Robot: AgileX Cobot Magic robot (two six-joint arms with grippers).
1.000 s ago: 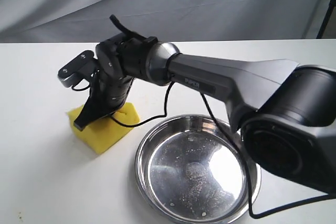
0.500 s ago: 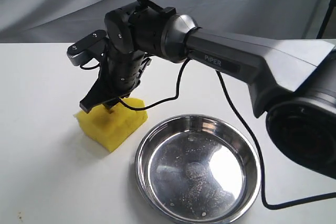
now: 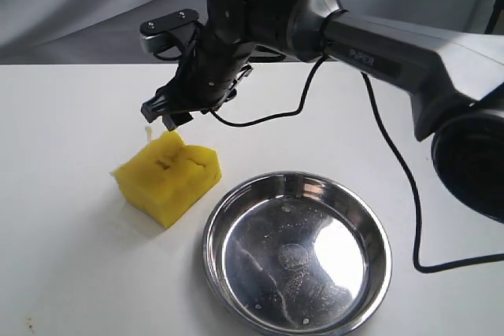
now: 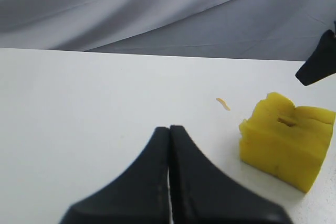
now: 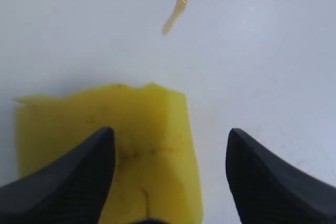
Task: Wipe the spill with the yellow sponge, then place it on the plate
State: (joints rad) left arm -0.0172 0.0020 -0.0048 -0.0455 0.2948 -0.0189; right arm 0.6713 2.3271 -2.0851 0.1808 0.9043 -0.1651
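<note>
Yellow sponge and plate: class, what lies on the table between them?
Nothing. The exterior view shows only a narrow strip of bare table between the yellow sponge and the plate.

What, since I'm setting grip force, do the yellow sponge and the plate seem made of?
The yellow sponge looks like soft matte foam: notched top, ragged edges. The plate looks like polished metal, probably stainless steel: bright reflections and fine scratches on its bottom.

Exterior: raised, oblique over white desk (image 3: 63,257). Left wrist: low, level across it. Right wrist: close, looking down. All three share the thick yellow foam sponge (image 3: 167,175).
</note>
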